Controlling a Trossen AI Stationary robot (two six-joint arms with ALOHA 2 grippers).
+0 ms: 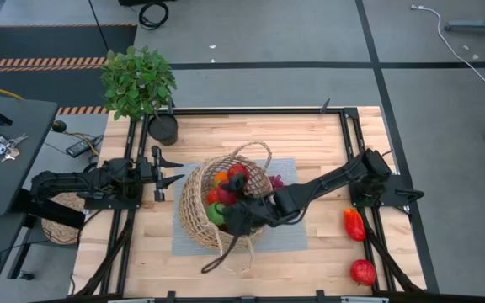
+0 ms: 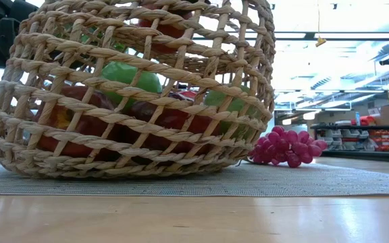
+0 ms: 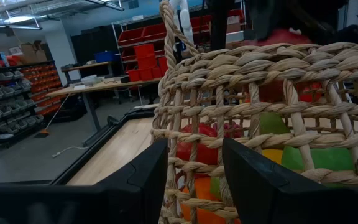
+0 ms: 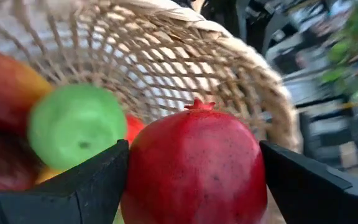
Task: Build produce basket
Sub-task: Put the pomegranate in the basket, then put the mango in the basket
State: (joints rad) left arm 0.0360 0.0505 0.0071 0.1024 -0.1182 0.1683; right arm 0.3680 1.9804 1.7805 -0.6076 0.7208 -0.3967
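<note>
The tan wicker basket (image 1: pixel 194 202) stands on a grey mat (image 1: pixel 289 231) at the table's middle. It holds produce, among it a green apple (image 4: pixel 76 127) and red fruits (image 2: pixel 73 125). My right gripper (image 4: pixel 194 144) reaches in from the table's right and hangs over the basket's opening (image 1: pixel 236 200), shut on a red pomegranate (image 4: pixel 194 165). Purple grapes (image 2: pixel 286 148) lie on the mat beside the basket. My left gripper (image 3: pixel 194 143) waits open at the table's left (image 1: pixel 171 168), level with the basket's wall (image 3: pixel 260 68) and apart from it. My right gripper pinches the pomegranate between its two fingers, one on each side (image 4: pixel 135 171) of its round body. The fingers slant downward from the table's right. The fruit is lifted clear, above the produce inside the basket's rim (image 4: pixel 253 68).
A red pepper (image 1: pixel 354 224) and a round red fruit (image 1: pixel 363 271) lie on the bare wood near the right edge. A potted plant (image 1: pixel 139 80) stands at the far left corner. One basket handle (image 1: pixel 255 151) arches toward the far side; the other (image 1: pixel 226 252) hangs toward the near edge.
</note>
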